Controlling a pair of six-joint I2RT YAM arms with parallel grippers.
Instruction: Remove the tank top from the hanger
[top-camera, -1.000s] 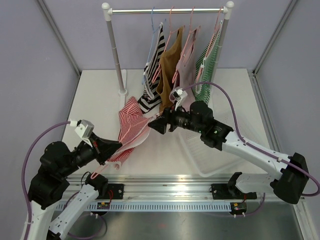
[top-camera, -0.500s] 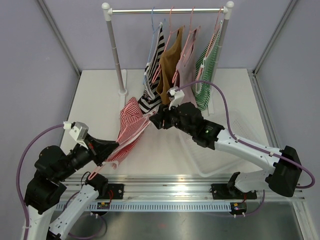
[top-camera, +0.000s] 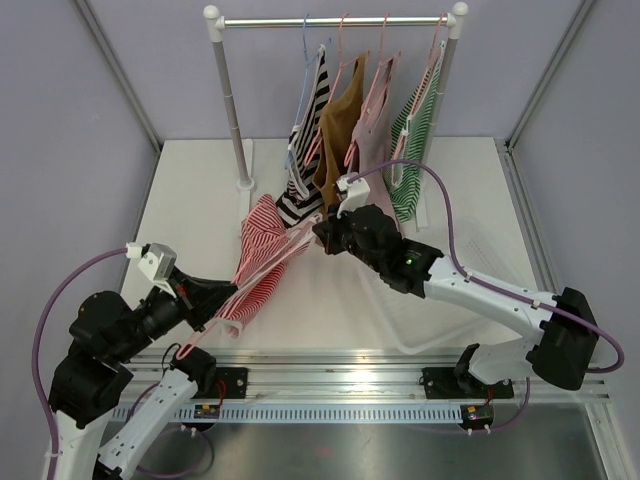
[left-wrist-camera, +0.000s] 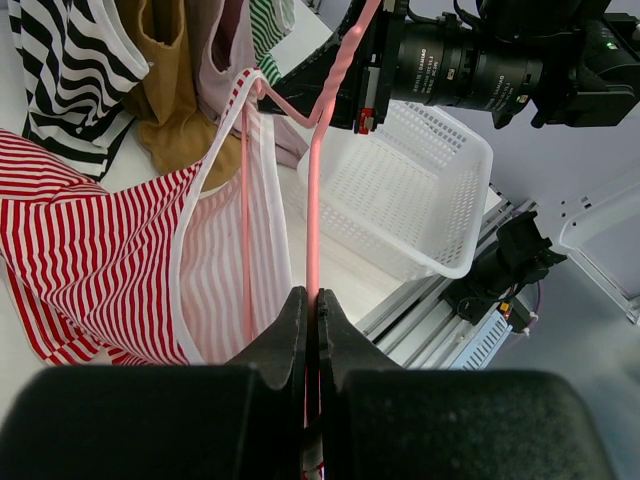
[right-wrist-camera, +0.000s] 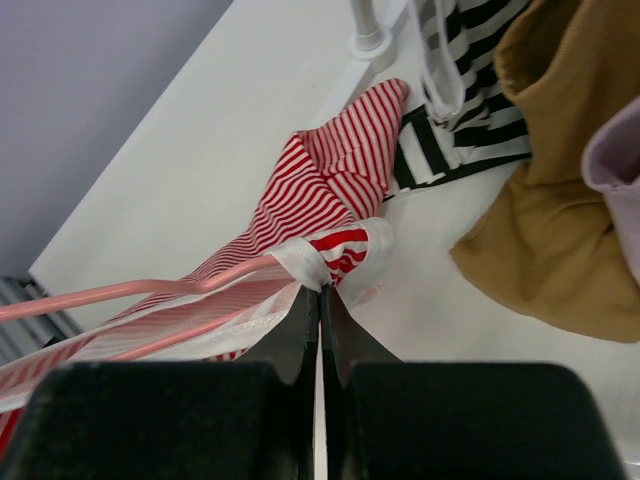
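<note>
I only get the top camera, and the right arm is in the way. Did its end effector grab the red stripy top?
Observer: Yes. In the right wrist view the right end effector is shut on the white-edged strap of the red striped tank top.
Operator: And what is the other arm holding? From up here it just looks like a tangle.
Observer: The left wrist view shows the left end effector shut on the thin bar of the pink hanger, not on the cloth.
</note>
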